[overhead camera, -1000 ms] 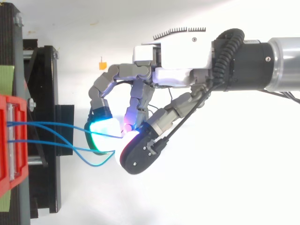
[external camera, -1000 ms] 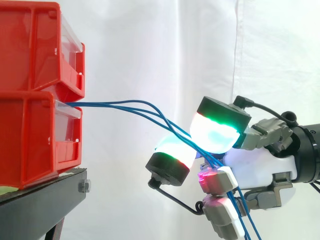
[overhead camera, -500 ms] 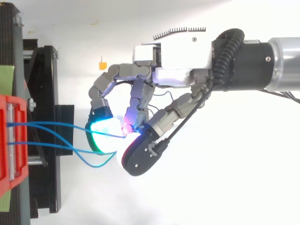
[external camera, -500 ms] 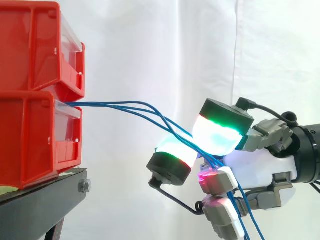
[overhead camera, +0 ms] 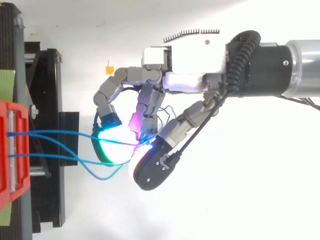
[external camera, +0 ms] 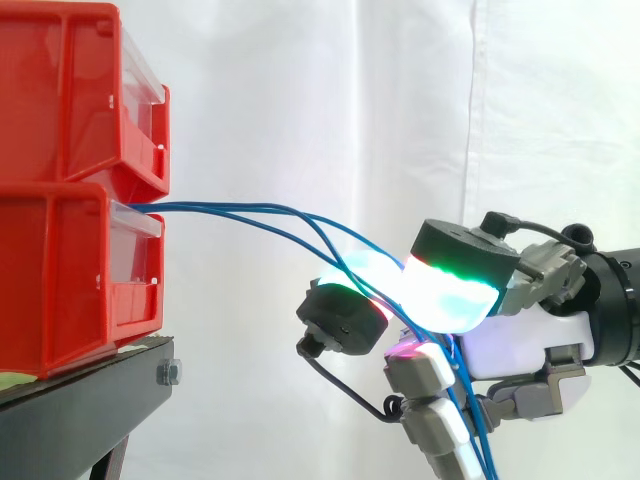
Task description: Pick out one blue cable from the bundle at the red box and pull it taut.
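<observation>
Fingers (external camera: pixel 455 295): curled | blue cables (external camera: pixel 200 207): pinched between them (sagging from red box (external camera: pixel 60 280))

A white curtain (external camera: pixel 300 100) backs the black stand (external camera: pixel 70 410).

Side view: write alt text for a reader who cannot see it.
A robot hand from the right pinches thin blue cables between glowing fingertips. The cables run from the lower of two stacked red boxes on a black stand, before a white curtain.
</observation>
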You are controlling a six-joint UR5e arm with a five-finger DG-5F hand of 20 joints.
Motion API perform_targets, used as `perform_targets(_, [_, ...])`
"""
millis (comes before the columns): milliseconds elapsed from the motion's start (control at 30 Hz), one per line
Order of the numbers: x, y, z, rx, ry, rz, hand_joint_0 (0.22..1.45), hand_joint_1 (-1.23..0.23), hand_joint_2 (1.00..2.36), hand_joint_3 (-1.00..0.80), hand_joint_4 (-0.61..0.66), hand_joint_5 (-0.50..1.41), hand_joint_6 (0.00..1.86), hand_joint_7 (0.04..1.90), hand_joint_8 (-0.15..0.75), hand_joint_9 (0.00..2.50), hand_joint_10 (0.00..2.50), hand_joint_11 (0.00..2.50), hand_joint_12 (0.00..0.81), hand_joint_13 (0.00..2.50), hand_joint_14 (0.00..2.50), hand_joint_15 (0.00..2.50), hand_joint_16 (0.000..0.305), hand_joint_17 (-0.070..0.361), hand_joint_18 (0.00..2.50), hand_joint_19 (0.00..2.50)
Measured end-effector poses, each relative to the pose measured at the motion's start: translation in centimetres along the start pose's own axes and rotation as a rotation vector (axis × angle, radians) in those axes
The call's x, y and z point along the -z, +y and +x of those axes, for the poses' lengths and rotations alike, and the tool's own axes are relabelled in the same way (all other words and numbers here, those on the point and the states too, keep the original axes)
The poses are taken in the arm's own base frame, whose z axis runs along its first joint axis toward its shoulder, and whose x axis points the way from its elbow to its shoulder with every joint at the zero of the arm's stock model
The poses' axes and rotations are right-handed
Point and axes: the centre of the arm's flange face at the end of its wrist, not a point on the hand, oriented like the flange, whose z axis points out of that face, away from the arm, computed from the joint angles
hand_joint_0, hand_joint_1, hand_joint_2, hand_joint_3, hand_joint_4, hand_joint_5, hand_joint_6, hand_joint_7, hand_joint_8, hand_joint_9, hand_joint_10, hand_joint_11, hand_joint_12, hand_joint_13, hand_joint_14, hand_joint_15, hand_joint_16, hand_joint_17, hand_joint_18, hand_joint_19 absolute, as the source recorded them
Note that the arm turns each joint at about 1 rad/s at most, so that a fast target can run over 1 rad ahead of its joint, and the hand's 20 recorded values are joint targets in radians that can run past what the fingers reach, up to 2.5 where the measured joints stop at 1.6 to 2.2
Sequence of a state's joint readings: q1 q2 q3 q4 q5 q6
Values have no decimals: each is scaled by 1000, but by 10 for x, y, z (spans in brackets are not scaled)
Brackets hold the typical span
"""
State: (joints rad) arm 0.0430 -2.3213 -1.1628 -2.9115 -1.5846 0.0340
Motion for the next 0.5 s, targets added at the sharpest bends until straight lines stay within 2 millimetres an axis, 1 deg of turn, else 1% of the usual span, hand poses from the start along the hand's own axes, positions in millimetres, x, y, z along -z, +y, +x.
perform_targets(167, [0,0,0,0,0,0,776,-924,1000,-500,-108,-188,949,976,252,1044,21,660,359,1038,21,555,48,108,952,510])
perform_targets(267, [0,0,0,0,0,0,776,-915,1000,-500,-108,-194,943,963,243,1029,20,655,359,1031,20,551,48,108,950,505])
perform_targets(333, [0,0,0,0,0,0,768,-908,1000,-500,-90,-195,940,914,240,1004,20,647,364,1008,22,549,48,109,937,506])
perform_targets(400, [0,0,0,0,0,0,713,-936,1000,-500,-44,-192,928,812,237,991,21,654,362,960,19,537,49,111,913,509])
perform_targets(500, [0,0,0,0,0,0,660,-953,1000,-500,-27,-191,919,806,238,980,18,652,370,954,19,535,50,112,896,523])
